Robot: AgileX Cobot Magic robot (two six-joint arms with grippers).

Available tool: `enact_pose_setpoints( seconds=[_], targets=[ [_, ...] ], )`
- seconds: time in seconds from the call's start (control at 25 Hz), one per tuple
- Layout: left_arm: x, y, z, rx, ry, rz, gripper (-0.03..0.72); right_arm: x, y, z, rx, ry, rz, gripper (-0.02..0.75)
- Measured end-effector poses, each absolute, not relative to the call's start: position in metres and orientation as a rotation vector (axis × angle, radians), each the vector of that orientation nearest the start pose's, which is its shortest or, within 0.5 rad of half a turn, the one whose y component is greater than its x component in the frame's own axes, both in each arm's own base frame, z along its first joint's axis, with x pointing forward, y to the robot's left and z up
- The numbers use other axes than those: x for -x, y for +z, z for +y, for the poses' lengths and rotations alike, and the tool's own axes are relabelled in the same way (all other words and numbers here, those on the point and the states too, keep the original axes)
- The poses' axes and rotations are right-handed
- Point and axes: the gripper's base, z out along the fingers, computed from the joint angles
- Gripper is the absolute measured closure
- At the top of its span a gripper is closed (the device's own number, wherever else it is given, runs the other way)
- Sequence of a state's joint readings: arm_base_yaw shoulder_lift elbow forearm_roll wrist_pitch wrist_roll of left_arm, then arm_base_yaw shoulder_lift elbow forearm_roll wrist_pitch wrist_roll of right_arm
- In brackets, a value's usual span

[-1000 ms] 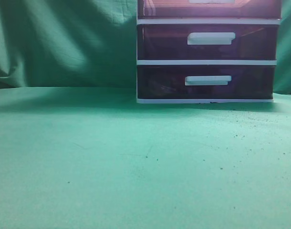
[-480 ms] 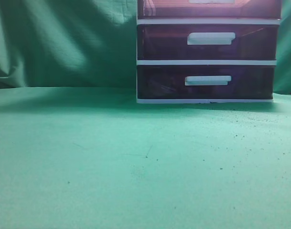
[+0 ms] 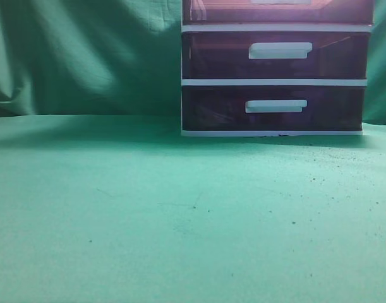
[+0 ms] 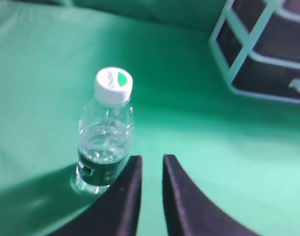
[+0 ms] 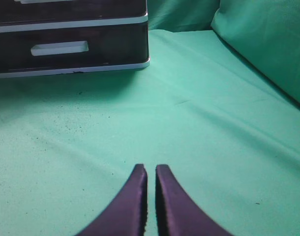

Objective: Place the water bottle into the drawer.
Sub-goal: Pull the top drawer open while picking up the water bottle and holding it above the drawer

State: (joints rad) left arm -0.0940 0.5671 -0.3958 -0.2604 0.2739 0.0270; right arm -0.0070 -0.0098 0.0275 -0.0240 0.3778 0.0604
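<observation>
A clear water bottle with a white cap and dark label stands upright on the green cloth in the left wrist view. My left gripper is just right of the bottle's base; its jaws stand a narrow gap apart with nothing between them. The drawer is the topmost one, cut by the top edge of the exterior view. My right gripper hangs over bare cloth in front of the drawer unit, jaws almost touching and empty. The bottle and both grippers are outside the exterior view.
The white-framed unit stands at the back right, with two lower dark drawers with white handles. It also shows at the upper right of the left wrist view. Green cloth covers the table and hangs as a backdrop.
</observation>
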Motion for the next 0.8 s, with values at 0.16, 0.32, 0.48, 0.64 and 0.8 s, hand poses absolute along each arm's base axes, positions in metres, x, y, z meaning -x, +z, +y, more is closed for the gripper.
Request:
enact_pose_setpoints(
  seconds=[0.16,0.32,0.48,0.64,0.8],
  targets=[
    [-0.139,0.266,-0.019,0.083,-0.261,2.032,0.387,-0.053,0.171,-0.001,-0.048,0.013,1.878,0.69],
    [-0.156,0.258,-0.02,0.086,-0.239,2.088,0.059,-0.053,0.171,-0.001,-0.048,0.013,1.878,0.69],
    [-0.175,0.248,-0.019,0.051,-0.175,2.092,0.05,-0.053,0.171,-0.001,-0.048,0.013,1.878,0.69],
    [-0.198,0.235,-0.019,0.055,-0.147,2.109,0.05,-0.053,0.171,-0.001,-0.048,0.013,1.878,0.69],
    [-0.227,0.224,-0.021,0.043,-0.122,2.141,0.05,-0.053,0.171,-0.001,-0.048,0.013,1.878,0.69]
  ],
)
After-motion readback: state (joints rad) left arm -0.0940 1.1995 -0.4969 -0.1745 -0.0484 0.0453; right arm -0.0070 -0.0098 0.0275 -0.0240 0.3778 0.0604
